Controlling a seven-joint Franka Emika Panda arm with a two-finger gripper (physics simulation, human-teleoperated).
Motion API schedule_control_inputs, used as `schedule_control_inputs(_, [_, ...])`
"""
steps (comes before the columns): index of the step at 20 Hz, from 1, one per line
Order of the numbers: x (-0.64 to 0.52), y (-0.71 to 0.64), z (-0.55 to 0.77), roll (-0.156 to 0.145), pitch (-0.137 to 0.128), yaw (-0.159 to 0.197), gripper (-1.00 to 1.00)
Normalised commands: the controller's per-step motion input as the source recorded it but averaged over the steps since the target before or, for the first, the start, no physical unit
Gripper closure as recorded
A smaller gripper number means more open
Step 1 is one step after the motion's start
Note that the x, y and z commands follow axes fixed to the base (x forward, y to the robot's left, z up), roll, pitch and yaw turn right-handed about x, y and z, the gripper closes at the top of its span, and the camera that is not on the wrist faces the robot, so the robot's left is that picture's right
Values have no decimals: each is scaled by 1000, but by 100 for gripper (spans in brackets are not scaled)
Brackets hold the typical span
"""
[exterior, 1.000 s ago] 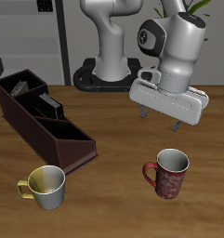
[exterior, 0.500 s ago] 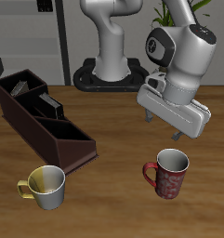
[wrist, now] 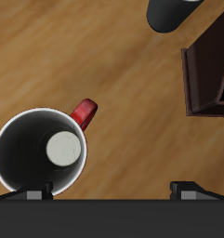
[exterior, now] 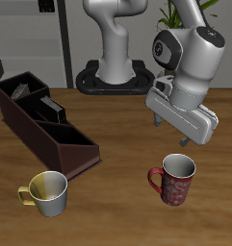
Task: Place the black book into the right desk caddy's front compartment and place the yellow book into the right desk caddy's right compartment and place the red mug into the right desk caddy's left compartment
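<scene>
1. The long dark maroon-brown box organiser with inner dividers, the right desk caddy (exterior: 45,127), sits on the wooden table (exterior: 117,207). Dark, thin shapes already stand in its taller sections, though I cannot tell the books apart at this size. The low, sloped-wall end, nearest the cream mug with the yellow handle (exterior: 46,192), looks open, and that is where the mug belongs.
2. My two-finger gripper (exterior: 172,133) hangs above the table, farther back than the mug and clear of it. Its fingers (exterior: 189,141) are spread apart and hold nothing.
3. The dark red mug with a speckled pale pattern (exterior: 174,179) stands upright near the table's front edge, well apart from the caddy. In the wrist view, the mug (wrist: 41,153) shows its round rim at the lower left.
4. I judge it rigid, moderately heavy and glazed, so slippery on curved walls. Pinching the rim wall, one finger inside and one outside, seems safest.
5. Its small red handle (wrist: 84,112) sticks out sideways; I'd avoid gripping there, since the mug would swing.
</scene>
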Motion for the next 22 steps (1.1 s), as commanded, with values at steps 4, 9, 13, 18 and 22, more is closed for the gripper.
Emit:
schedule_control_inputs(4, [60,56,-36,55,-4,-82,-100])
schedule_control_inputs(9, [68,15,-227,23,41,-92,-100])
schedule_control_inputs(13, [104,2,-218,23,41,-68,-100])
schedule_control_inputs(18, [56,30,-223,21,23,-32,-100])
schedule_control_inputs(22, [42,22,-282,31,54,-65,-100])
